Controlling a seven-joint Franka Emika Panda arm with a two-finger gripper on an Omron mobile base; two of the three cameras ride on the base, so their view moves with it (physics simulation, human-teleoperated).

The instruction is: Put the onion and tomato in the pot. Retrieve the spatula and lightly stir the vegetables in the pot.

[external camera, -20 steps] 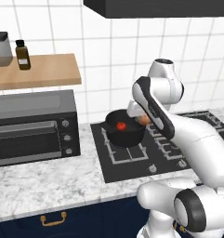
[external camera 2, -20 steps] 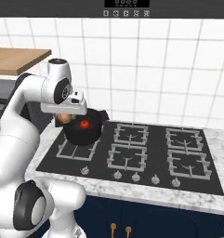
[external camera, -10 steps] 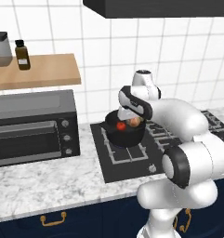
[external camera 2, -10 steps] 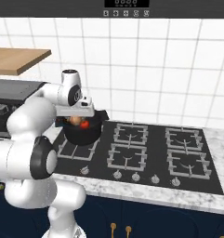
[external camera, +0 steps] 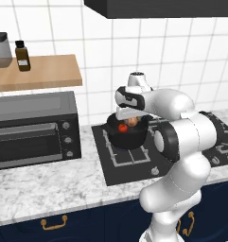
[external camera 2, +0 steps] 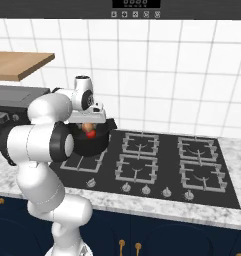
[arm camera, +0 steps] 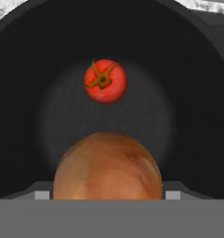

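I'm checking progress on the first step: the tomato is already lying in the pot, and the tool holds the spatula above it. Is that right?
Not quite. The tomato does lie in the pot, but what sits between the fingers of the tool above it is the onion, not the spatula. The hand view shows this.
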